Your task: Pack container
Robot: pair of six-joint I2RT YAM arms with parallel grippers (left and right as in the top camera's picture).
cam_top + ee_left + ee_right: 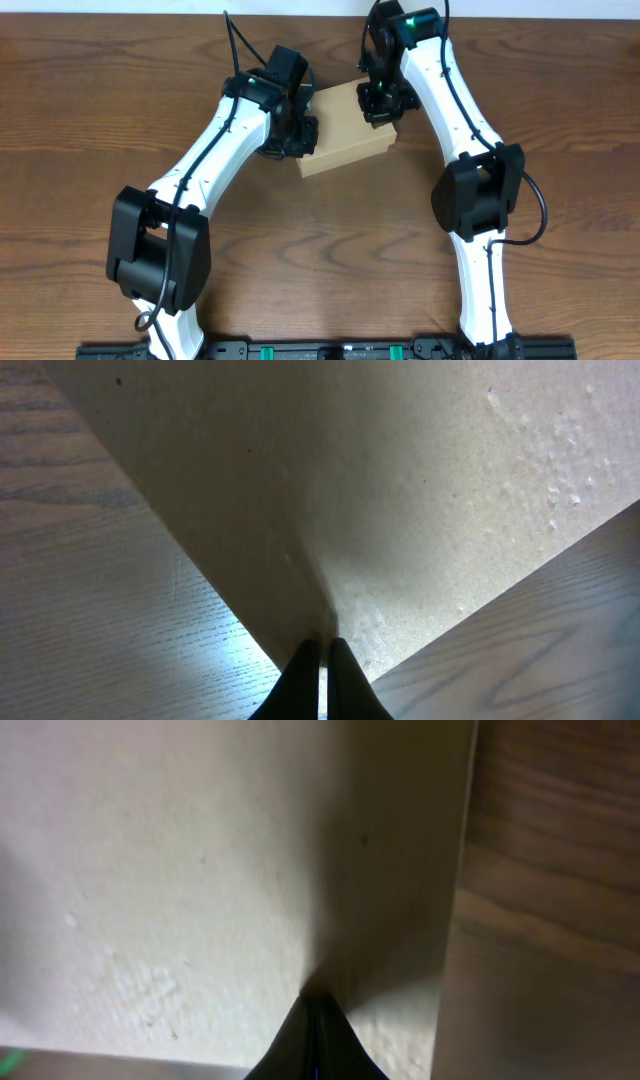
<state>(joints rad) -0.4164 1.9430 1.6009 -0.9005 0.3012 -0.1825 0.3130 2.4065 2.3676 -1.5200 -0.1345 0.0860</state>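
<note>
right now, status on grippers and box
left gripper shut, tips against container. right gripper shut, tips against it too. lid down. nothing seen blocking.

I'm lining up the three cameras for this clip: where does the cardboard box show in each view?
Overhead: the cardboard box lies upper centre on the wooden table.
Left wrist: the box fills a broad diagonal band across top and centre.
Right wrist: the box covers the left and centre.
Shared landmark: the wooden table, showing beside the box in all three views.
</note>
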